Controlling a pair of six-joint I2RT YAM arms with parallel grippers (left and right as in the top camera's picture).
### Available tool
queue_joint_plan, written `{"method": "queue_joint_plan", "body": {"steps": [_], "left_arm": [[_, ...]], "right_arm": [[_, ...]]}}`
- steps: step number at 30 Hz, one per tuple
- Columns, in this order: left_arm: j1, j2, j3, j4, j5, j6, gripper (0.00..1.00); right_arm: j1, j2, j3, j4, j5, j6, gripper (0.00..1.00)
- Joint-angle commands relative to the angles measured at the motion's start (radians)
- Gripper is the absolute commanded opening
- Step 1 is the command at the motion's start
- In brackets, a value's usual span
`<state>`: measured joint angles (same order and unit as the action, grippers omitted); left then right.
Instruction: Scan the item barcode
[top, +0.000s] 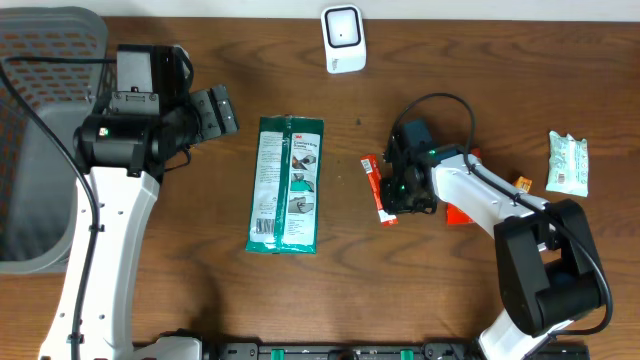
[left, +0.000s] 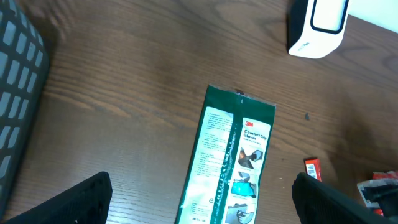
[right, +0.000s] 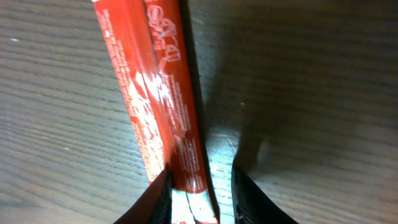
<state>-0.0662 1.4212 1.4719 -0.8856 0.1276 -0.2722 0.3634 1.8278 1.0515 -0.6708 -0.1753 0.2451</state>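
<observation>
A narrow red packet (top: 378, 190) lies on the wooden table right of centre. My right gripper (top: 400, 190) is down over it. In the right wrist view the red packet (right: 158, 93) runs between the fingers of the right gripper (right: 199, 199). The left finger is against it, and a strip of table shows between the packet and the right finger. The white scanner (top: 343, 38) stands at the back edge and also shows in the left wrist view (left: 317, 25). My left gripper (top: 215, 110) hangs wide open (left: 202, 205) above the table, holding nothing.
A long green and white packet (top: 287, 183) lies mid-table, below the left gripper (left: 230, 162). A white and green pouch (top: 567, 163) lies at the far right. A grey mesh basket (top: 40, 130) fills the left edge. An orange item (top: 458, 213) lies partly under the right arm.
</observation>
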Motion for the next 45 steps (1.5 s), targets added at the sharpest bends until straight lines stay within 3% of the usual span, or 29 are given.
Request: {"method": "queue_joint_plan", "body": {"steps": [1, 23, 31, 38, 45], "left_arm": [[0.004, -0.002, 0.0, 0.0, -0.006, 0.01, 0.93], [0.004, -0.002, 0.0, 0.0, -0.006, 0.01, 0.93], [0.004, -0.002, 0.0, 0.0, -0.006, 0.01, 0.93], [0.004, -0.002, 0.0, 0.0, -0.006, 0.01, 0.93], [0.004, -0.002, 0.0, 0.0, -0.006, 0.01, 0.93]], "right_arm": [[0.021, 0.007, -0.02, -0.016, 0.055, 0.023, 0.27], [0.044, -0.021, -0.005, -0.011, 0.05, 0.027, 0.27], [0.045, -0.021, -0.005, -0.018, 0.032, 0.027, 0.33], [0.055, -0.021, -0.011, -0.018, 0.032, 0.027, 0.27], [0.079, -0.014, -0.043, 0.014, 0.033, 0.028, 0.27]]}}
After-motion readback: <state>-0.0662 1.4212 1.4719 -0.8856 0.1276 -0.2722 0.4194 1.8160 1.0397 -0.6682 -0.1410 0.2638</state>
